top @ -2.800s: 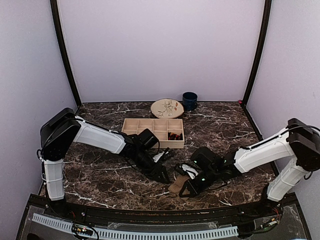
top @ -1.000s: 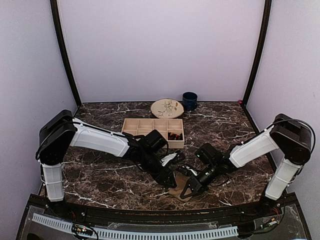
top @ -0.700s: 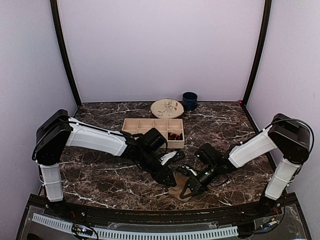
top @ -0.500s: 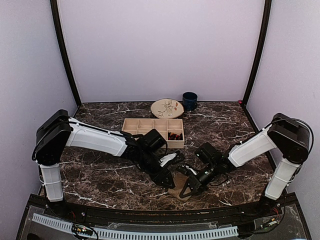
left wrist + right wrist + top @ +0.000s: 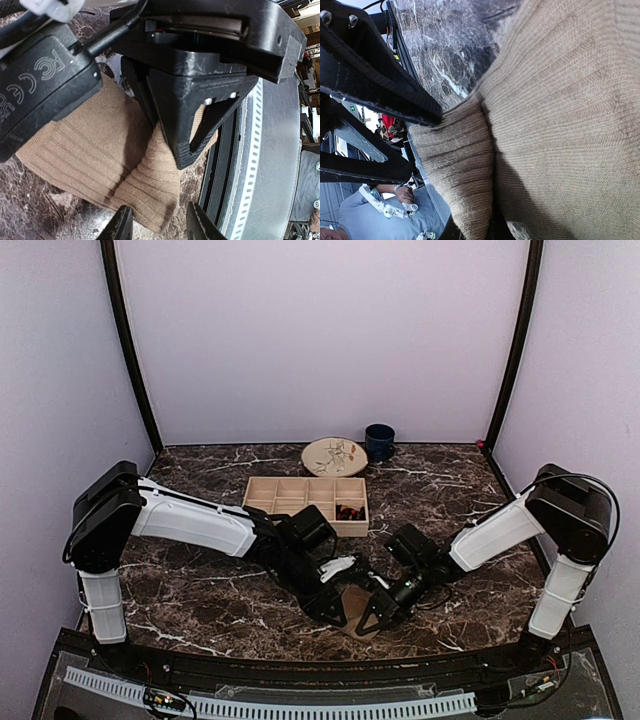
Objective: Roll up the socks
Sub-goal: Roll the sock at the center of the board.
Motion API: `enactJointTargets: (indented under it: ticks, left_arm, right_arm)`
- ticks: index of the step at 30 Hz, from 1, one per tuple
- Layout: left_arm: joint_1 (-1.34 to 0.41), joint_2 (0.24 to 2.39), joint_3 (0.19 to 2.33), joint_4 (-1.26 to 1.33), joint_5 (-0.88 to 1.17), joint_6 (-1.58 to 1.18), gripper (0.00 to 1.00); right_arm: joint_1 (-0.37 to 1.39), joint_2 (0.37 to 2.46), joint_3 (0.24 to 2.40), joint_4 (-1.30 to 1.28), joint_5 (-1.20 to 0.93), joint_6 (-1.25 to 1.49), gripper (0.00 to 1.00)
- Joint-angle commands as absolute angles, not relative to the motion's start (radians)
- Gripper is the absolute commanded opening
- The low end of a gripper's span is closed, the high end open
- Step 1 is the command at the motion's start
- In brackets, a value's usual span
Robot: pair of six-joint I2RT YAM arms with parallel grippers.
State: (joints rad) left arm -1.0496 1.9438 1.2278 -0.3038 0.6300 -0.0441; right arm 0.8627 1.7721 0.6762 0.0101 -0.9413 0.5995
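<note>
Tan-brown sock (image 5: 355, 624), ribbed, lies crumpled on the marble table (image 5: 200, 580) at the 6 o'clock side of the top view, close to the near edge and between the two arms. The right gripper (image 5: 375, 615) comes in from the sock's 3 o'clock. Its jaws are closed tight on a raised ridge of the knit, which the left wrist view shows pulled up into a fold under the black fingers. The left gripper (image 5: 156, 226) sits at the sock's 9 o'clock, almost touching the right one. Its jaws stand at a middling gap, and the sock's folded end reaches in between the fingertips without filling the space.

At 12 o'clock from the sock, apart from it, is a wooden compartment tray (image 5: 300, 502) with small dark red items (image 5: 348, 510) in its near right cell. Farther toward 12 o'clock, by the back wall, a patterned plate (image 5: 335, 456) rests just beside a dark blue mug (image 5: 379, 441), the mug at the plate's 2 o'clock.
</note>
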Motion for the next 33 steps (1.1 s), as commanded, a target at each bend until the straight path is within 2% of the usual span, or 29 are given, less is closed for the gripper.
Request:
enactJointTargets:
  ticks: [1,11,20,23,26,30,33]
  left_arm:
    - [-1.059,1.916,1.230,-0.334,0.631,-0.021,0.40]
    - [-1.084,1.941,1.190,-0.288,0.565,-0.063,0.36]
    - [-1.086,1.967,1.173,-0.254,0.557,-0.088,0.24]
    - [-1.086,1.980,1.175,-0.244,0.567,-0.094,0.16]
    - [-1.084,1.991,1.174,-0.238,0.584,-0.106,0.13]
    - [-1.072,1.993,1.176,-0.244,0.597,-0.114,0.11]
    - [-1.061,2.003,1.190,-0.266,0.614,-0.111,0.11]
  right_arm:
    - [0.856,1.792,0.699,0.008,-0.961,0.588,0.05]
    - [0.854,1.793,0.716,0.015,-0.980,0.604,0.05]
    - [0.854,1.801,0.718,0.022,-0.984,0.612,0.05]
    - [0.854,1.806,0.717,0.019,-0.978,0.612,0.06]
    - [0.853,1.807,0.710,0.014,-0.963,0.609,0.11]
    - [0.853,1.801,0.696,0.010,-0.939,0.602,0.24]
    - [0.853,1.791,0.687,0.009,-0.910,0.596,0.30]
